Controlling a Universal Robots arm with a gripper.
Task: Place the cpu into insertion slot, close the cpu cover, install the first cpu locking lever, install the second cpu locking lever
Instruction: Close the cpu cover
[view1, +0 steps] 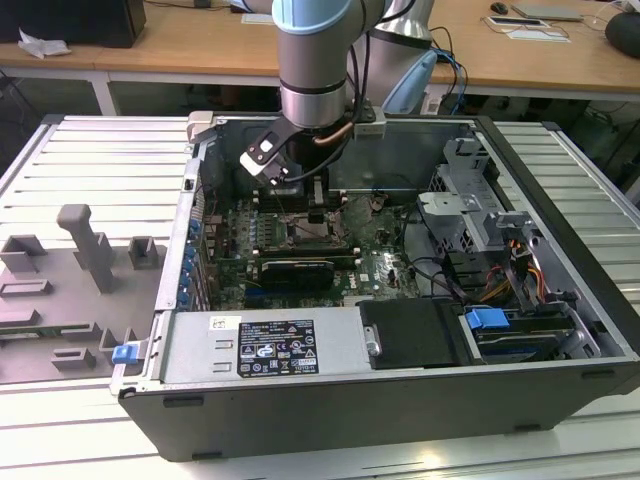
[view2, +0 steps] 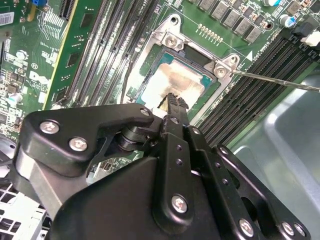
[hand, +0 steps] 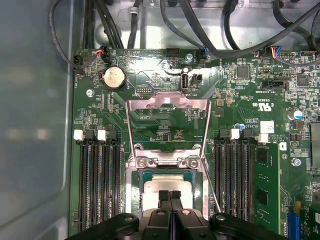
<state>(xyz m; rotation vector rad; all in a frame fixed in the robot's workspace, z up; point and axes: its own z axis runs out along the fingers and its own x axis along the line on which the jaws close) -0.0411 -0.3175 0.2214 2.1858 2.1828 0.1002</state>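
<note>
Directly under the fingertips: the cpu (hand: 155, 184), a pale silvery-beige square with a dull brownish smear on top, lying flat in the insertion slot (hand: 140, 186). On the gripper (hand: 169, 196), the fingers are pressed together with nothing between them. The tips sit over the chip's near edge; touching or just clear, can't tell. The second wrist view agrees.

A dark socket border and metal rim show around the chip. The cpu cover (hand: 167, 104) is swung open on the far side of the slot from the fingers. It's a silvery frame with green board visible through its window. One thin locking lever (hand: 212, 187) angles out from a slot corner, just beside the fingers.

Black memory slots (hand: 97, 185) flank the tool on both sides. Past the cover there's a round coin cell (hand: 113, 78), then black cables (hand: 200, 30) against the case wall.

Exterior view: the arm (view1: 315, 60) drops straight down into the open dark-grey computer case (view1: 400, 410), which lies on a pale ribbed table (view1: 100, 150). A grey moulded fixture tray (view1: 85, 250) sits well off toward the exterior view's left of the tool. Wooden desks (view1: 200, 50) stand behind the arm.

Writing: white print on the motherboard (hand: 250, 110) and a white label (view1: 265, 345) on the metal housing at the case's front. I can't make out the text on either.
</note>
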